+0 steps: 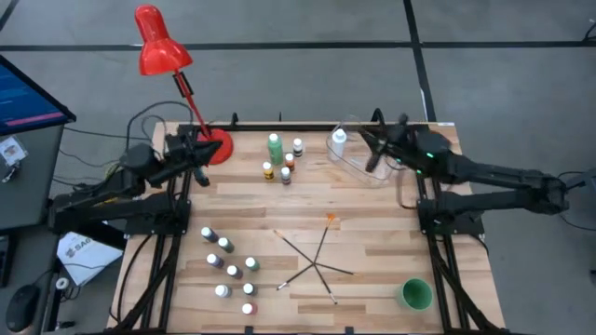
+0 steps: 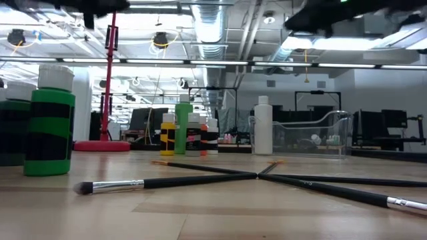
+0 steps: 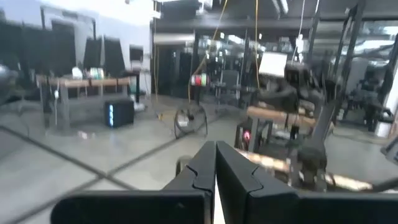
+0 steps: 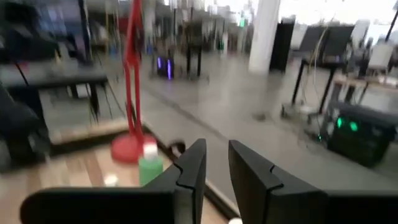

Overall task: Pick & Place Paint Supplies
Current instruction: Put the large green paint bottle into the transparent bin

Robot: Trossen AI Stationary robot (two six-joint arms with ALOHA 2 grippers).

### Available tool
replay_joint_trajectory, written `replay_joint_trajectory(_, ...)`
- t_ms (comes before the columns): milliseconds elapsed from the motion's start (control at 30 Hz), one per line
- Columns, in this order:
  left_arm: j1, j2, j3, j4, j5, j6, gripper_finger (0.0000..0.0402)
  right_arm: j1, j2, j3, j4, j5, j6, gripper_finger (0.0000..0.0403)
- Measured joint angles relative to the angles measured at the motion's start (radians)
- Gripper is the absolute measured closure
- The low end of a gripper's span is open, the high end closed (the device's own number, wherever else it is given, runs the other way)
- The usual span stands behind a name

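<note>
We see the tiny white-capped paint bottles in two groups on the counter (image 1: 372, 223): one cluster (image 1: 230, 265) at lower left of the high view, another (image 1: 289, 164) at upper centre beside the taller green bottle (image 1: 275, 148). The taller white bottle (image 1: 338, 141) stands just right of these, touching or just beside the clear plastic tub (image 1: 363, 160). The thin dark paintbrushes (image 1: 315, 263) lie crossed in a star at lower centre. The green cup (image 1: 415, 294) sits at lower right. The left hand (image 1: 200, 149) hangs at upper left near the red lamp (image 1: 160, 42), its fingers (image 3: 199, 171) pressed together. The right hand (image 1: 371, 140) hangs over the tub at upper right, its fingers (image 4: 189, 168) narrowly apart, holding nothing.
</note>
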Motion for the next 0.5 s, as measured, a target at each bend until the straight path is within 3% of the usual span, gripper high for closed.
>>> replay_joint_trajectory(300,0.000,-0.005,-0.152,0.015,-0.019,-0.076,0.0401,-0.040,0.405,0.298,-0.049,-0.158,-0.011,0.0339)
replay_joint_trajectory(500,0.000,-0.005,-0.253,0.118,-0.027,-0.087,0.0401,-0.051,0.634,0.478,-0.063,-0.194,0.014,0.0338)
